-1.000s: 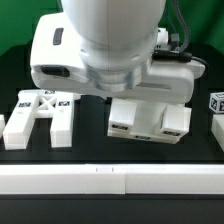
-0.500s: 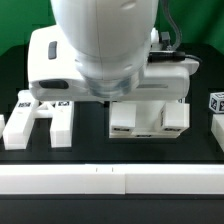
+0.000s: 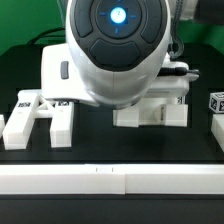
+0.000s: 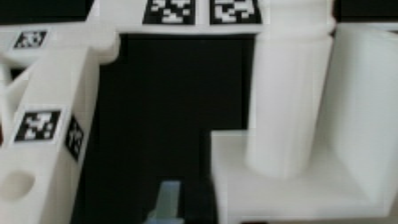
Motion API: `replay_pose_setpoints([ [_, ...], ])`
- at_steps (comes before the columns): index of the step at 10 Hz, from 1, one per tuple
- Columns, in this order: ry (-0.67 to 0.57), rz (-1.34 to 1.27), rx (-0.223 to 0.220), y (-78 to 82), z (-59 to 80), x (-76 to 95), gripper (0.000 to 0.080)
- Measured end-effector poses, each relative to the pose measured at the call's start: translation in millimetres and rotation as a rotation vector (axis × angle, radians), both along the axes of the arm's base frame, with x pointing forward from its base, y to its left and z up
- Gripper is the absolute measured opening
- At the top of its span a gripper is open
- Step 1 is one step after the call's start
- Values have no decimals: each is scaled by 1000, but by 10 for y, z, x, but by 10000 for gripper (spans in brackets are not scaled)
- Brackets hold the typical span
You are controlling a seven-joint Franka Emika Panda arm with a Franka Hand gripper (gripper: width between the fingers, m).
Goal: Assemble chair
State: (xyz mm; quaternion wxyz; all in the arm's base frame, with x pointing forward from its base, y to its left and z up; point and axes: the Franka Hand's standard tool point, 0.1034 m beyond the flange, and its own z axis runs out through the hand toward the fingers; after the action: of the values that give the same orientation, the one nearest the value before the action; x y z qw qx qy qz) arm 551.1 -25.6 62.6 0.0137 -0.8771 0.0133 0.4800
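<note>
**Chair build: all parts loose, barely started**

Nothing looked joined yet. The cross-braced piece (image 3: 42,112) lay on the black table (image 3: 95,150) toward the exterior view's left. A notched block (image 3: 152,112) sat near the middle, half hidden behind the arm (image 3: 118,50). A small tagged cube (image 3: 215,102) and another white piece (image 3: 218,132) were off at the exterior view's right. The gripper (image 4: 169,205) had its jaws nearly shut, most likely on something thin, low between a tagged part (image 4: 39,125) and a round bar (image 4: 294,85). So pretty much every joint was left to do. The arm blocked much of the view, and a long white rail (image 3: 110,178) ran along the front.
</note>
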Motion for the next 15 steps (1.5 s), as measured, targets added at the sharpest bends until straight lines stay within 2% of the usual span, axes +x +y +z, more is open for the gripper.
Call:
replay_pose_setpoints([
  [2,-49,0,-3,10,-54,-31,37],
  [5,-33,-7,-7,-14,-130,-91,37],
  [6,-32,-8,-8,-22,-133,-93,117],
  [7,-32,-10,-8,-31,-134,-95,253],
  [8,-32,-11,-8,-36,-134,-95,253],
  [9,-32,-12,-8,-42,-134,-95,439],
  [10,-32,-13,-8,-46,-134,-96,591],
  [11,-32,-14,-8,-51,-134,-96,591],
  [12,-32,-15,-8,-56,-134,-97,636],
  [15,-33,-22,-6,-124,-126,-96,647],
])
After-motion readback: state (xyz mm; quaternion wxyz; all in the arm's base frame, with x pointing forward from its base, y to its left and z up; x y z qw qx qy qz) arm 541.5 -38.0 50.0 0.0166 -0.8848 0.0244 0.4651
